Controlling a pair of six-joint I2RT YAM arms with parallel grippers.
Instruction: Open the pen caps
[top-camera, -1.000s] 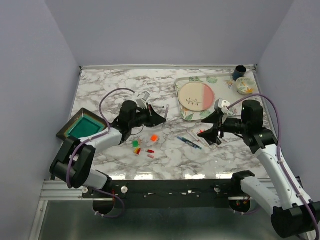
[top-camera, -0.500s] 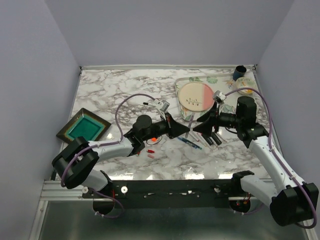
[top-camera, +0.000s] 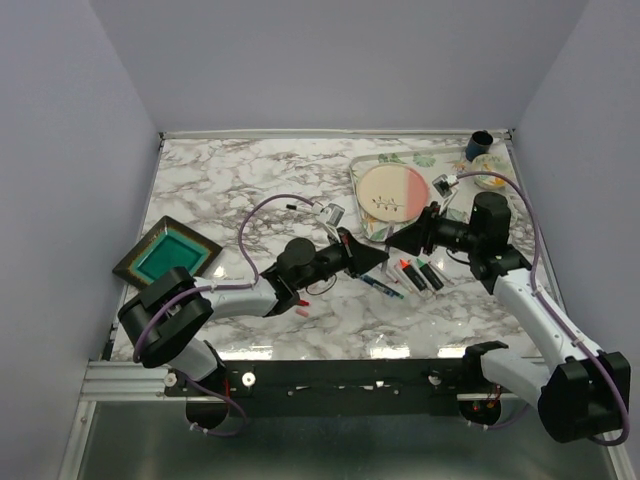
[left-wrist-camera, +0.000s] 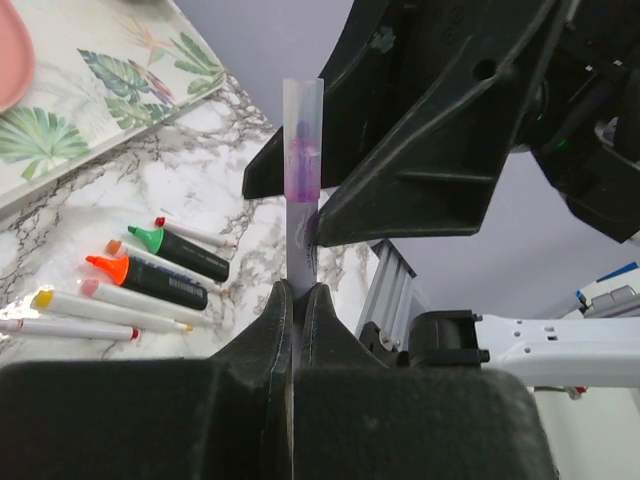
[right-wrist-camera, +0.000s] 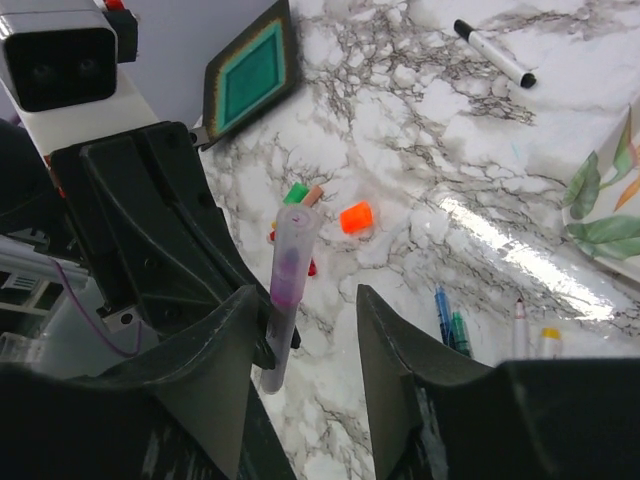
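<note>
My left gripper (left-wrist-camera: 298, 295) is shut on the lower body of a lilac pen (left-wrist-camera: 301, 215), held above the table with its clear, purple-tinted cap (left-wrist-camera: 303, 125) pointing away. My right gripper (right-wrist-camera: 308, 295) is open, its fingers (right-wrist-camera: 400, 350) on either side of the same pen (right-wrist-camera: 285, 300) just below the cap (right-wrist-camera: 297, 235), one finger close to it. The two grippers meet near the tray's front corner, the left (top-camera: 372, 256) facing the right (top-camera: 402, 240). Loose orange (right-wrist-camera: 355, 217), green (right-wrist-camera: 295, 192) and red (right-wrist-camera: 312, 267) caps lie on the marble.
Uncapped black highlighters with green (left-wrist-camera: 185, 252) and orange (left-wrist-camera: 150, 280) tips lie under the grippers, with white pens (left-wrist-camera: 100, 300) and blue and green pens (top-camera: 378, 285). A floral tray (top-camera: 372, 228) holds a pink plate (top-camera: 393, 190). A green dish (top-camera: 167, 250) sits left; a bowl (top-camera: 490, 170) and cup (top-camera: 479, 145) sit at the back right.
My left gripper has carried the pen to the right from the table's middle. My right gripper has turned to meet it, and its open fingers now straddle the pen.
</note>
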